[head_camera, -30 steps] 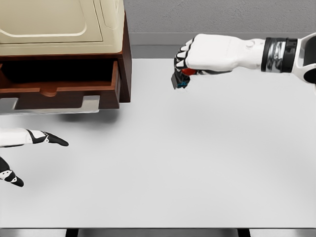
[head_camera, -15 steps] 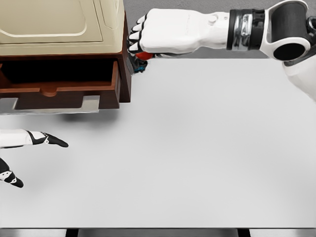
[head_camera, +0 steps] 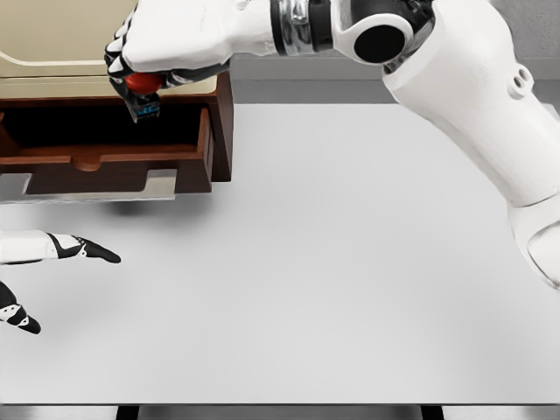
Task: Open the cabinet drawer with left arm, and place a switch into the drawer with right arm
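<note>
Switch [head_camera: 144, 94]: clenched in your right hand [head_camera: 162, 52] above the open drawer [head_camera: 105, 157] at the worktop's far-left corner; an early release risks it striking the drawer front.

The brown wooden drawer [head_camera: 105, 162] stood pulled out of the cabinet [head_camera: 105, 44], its dark inside open to view. The switch [head_camera: 143, 90], a small dark block with a red button, hung just above the drawer's opening.
</note>
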